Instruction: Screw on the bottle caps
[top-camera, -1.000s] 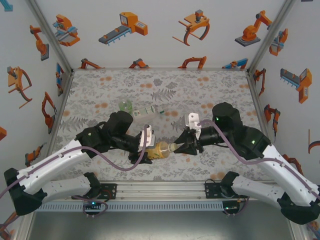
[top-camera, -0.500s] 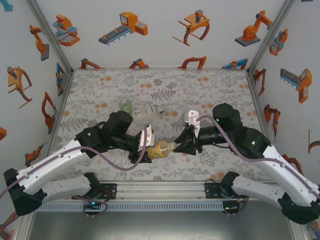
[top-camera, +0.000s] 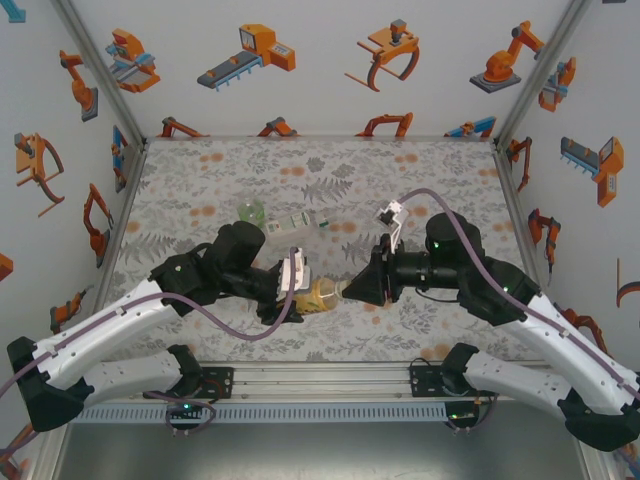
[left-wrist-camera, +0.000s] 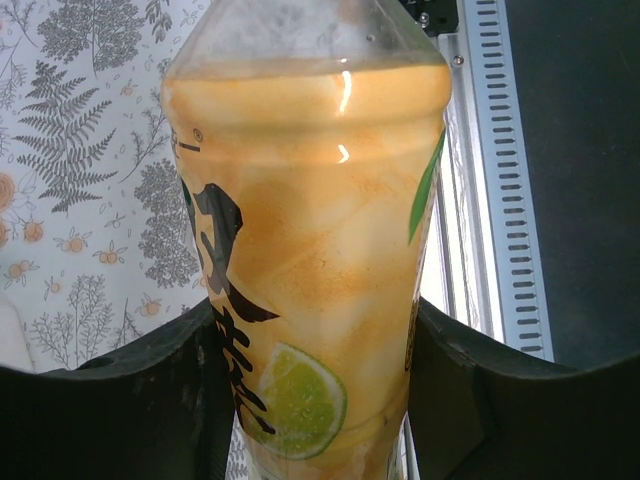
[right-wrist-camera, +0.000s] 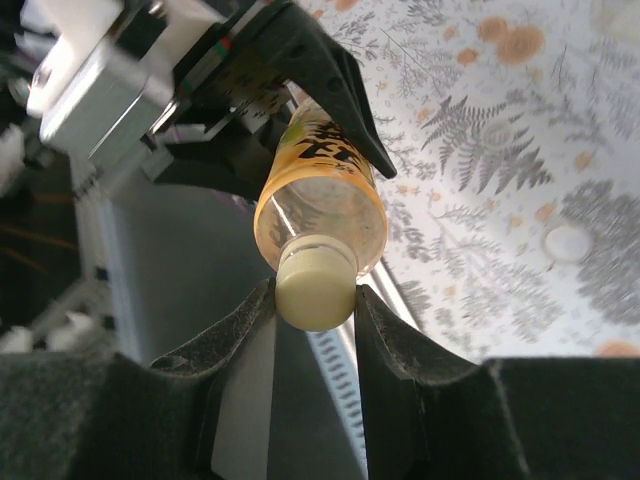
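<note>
Bottle caps and bottles, three bottles in stock, entered largest item first.

Table (top-camera: 420, 170): fern-and-blossom print, walled on three sides.

Left arm (top-camera: 130, 315) and right arm (top-camera: 530, 310): both reach in towards the near middle of the table and meet nose to nose.

Left tool (top-camera: 303, 297): fingers pinching the body of the amber bottle from both sides.

Right tool (right-wrist-camera: 315, 300): fingers pinching the cap on that bottle's neck.

Amber bottle (left-wrist-camera: 310, 250): yellow label with black lettering and a lime slice. Held on its side between the two tools, neck pointing right.

Clear bottle (top-camera: 298, 223): lying on the table beyond the left tool, left of centre.

Green-tinted bottle (top-camera: 251, 211): just left of the clear bottle. Whether it touches it cannot be told.

Cap (right-wrist-camera: 314, 290): whitish, seated on the amber bottle's neck.

Loose cap (right-wrist-camera: 567, 243): pale, round, lying flat on the table, well apart from the tools.
</note>
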